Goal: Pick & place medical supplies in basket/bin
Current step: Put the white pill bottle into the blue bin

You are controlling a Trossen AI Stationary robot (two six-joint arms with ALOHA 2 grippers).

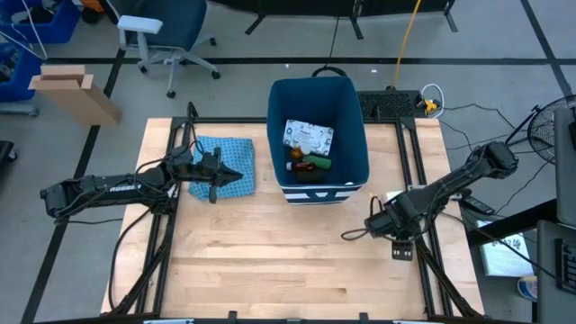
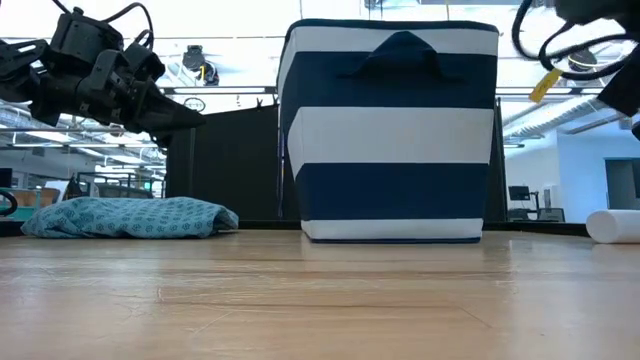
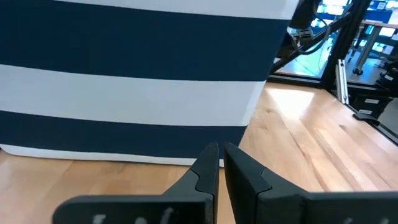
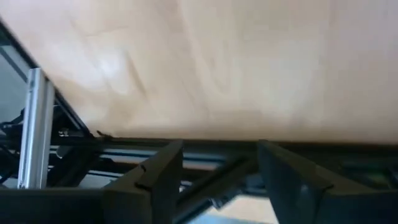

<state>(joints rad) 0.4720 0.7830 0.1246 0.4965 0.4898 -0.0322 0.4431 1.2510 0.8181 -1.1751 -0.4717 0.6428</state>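
The dark-blue bin (image 1: 355, 135) with white stripes on its near short side (image 2: 390, 130) stands at the table's far middle. In it lie a white packet with print (image 1: 309, 137), a green cylinder (image 1: 318, 163), a slim red tube (image 1: 296, 152) and a dark bottle with orange (image 1: 301, 167). My left gripper (image 1: 239, 173) is shut and empty. It hangs above the right edge of the light blue cloth (image 1: 227, 162), left of the bin, and points at the bin's striped side (image 3: 124, 87). My right gripper (image 1: 405, 238) is open and empty over bare table, near and right of the bin.
The light blue cloth (image 2: 130, 216) lies crumpled on the table left of the bin. A white roll (image 2: 613, 226) lies at the table's right. Black frame rails (image 1: 416, 171) run along both table sides. Bare wood (image 1: 270, 261) spreads across the near half.
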